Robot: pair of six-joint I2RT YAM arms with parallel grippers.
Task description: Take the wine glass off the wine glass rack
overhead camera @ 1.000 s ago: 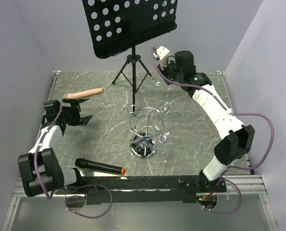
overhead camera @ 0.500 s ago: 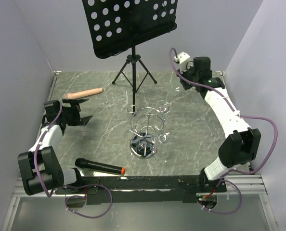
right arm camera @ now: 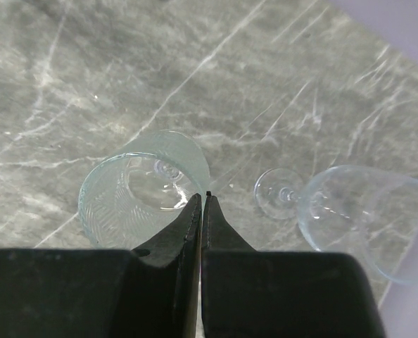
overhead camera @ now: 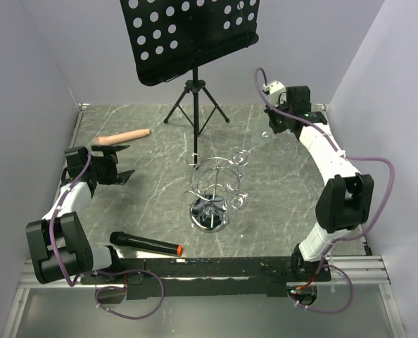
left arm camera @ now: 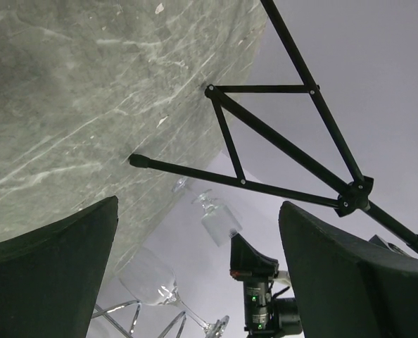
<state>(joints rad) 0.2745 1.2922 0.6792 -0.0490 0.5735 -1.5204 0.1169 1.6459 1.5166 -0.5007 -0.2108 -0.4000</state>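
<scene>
The chrome wine glass rack (overhead camera: 210, 184) stands mid-table on its round base (overhead camera: 207, 215), with wine glasses hanging on it (overhead camera: 238, 202); one of these shows in the left wrist view (left arm camera: 149, 278). My right gripper (overhead camera: 274, 132) is at the back right, low over the table. Its jaws (right arm camera: 203, 201) are shut on the rim of a clear wine glass (right arm camera: 142, 190), which stands bowl up under it and also shows in the left wrist view (left arm camera: 220, 224). A second glass (right arm camera: 357, 211) stands upright just right of it. My left gripper (overhead camera: 121, 174) is open and empty at the left.
A black music stand (overhead camera: 188, 35) on a tripod (overhead camera: 195, 105) stands at the back centre. A wooden-handled tool (overhead camera: 124, 136) lies at the back left. A black microphone with an orange tip (overhead camera: 146, 244) lies at the front left. Walls close in both sides.
My right arm has swung from beside the tripod to the right and down toward the table, glass in its jaws. The left arm has not moved.
</scene>
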